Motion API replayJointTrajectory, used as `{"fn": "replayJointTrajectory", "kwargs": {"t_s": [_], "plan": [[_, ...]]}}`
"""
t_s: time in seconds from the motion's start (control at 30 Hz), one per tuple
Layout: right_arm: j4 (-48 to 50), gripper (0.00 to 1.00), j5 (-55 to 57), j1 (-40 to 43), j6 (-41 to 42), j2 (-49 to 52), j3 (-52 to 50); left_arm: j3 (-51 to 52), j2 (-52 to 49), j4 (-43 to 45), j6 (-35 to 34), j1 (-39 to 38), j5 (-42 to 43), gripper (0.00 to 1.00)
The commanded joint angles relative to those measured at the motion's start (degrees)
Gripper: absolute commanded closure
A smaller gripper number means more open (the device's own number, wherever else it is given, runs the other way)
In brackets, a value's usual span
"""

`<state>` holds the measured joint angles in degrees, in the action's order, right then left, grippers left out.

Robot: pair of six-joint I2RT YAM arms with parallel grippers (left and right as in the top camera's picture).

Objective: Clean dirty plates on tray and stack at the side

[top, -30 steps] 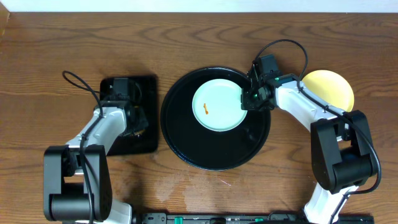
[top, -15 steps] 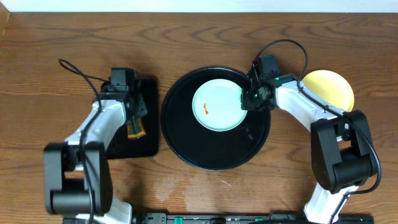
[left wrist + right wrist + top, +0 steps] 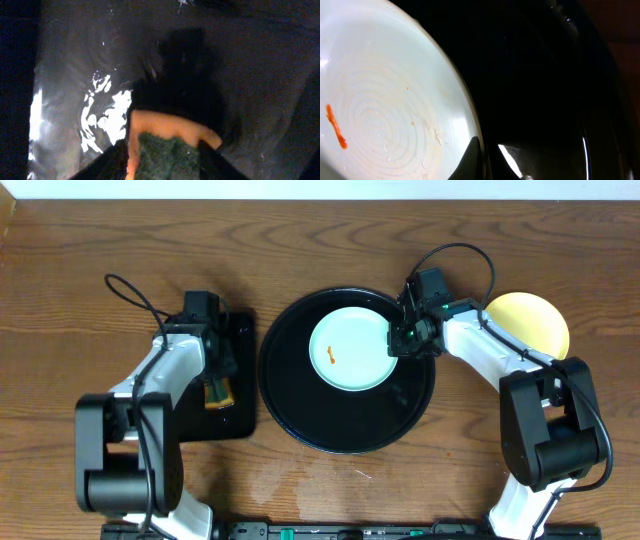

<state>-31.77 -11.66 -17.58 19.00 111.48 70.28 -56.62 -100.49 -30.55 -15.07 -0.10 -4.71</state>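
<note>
A pale mint-blue plate (image 3: 350, 348) with an orange smear (image 3: 331, 357) lies on the large round black tray (image 3: 350, 430). My right gripper (image 3: 398, 340) is shut on its right rim. In the right wrist view a finger (image 3: 477, 155) sits on the plate's (image 3: 385, 100) edge, and the smear (image 3: 336, 127) is at the left. A pale yellow plate (image 3: 528, 323) lies on the wood at the right. My left gripper (image 3: 218, 383) is opening around an orange sponge with a green pad (image 3: 170, 132) above the small rectangular tray. A second mint-blue plate is out of view.
The rectangular black tray (image 3: 238, 320) lies left of the round tray; its wet glossy surface (image 3: 250, 75) fills the left wrist view. Brown wood-grain tabletop (image 3: 90, 250) surrounds both trays. Arm bases stand along the front edge.
My left gripper has stayed low over the rectangular tray with the sponge in it and shifted slightly right. The right arm and both plates have not moved.
</note>
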Motion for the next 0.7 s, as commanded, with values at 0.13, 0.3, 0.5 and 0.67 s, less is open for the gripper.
{"fn": "replayJointTrajectory", "kwargs": {"t_s": [0.13,0.3,0.5,0.67], "plan": [[0.0,0.99,0.7,-0.9,-0.8,-1.7,-0.2,-2.2,10.5,-7.2,-0.4,0.1,2.8,0.45],[0.0,0.99,0.7,-0.9,-0.8,-1.7,-0.2,0.3,10.1,-10.0,-0.9,0.1,3.3,0.53],[-0.2,0.99,0.7,-0.9,-0.8,-1.7,-0.2,8.6,8.6,-2.1,-2.0,0.1,7.3,0.58],[-0.2,0.99,0.7,-0.9,-0.8,-1.7,-0.2,11.4,8.0,2.2,-2.8,0.1,7.3,0.93]]}}
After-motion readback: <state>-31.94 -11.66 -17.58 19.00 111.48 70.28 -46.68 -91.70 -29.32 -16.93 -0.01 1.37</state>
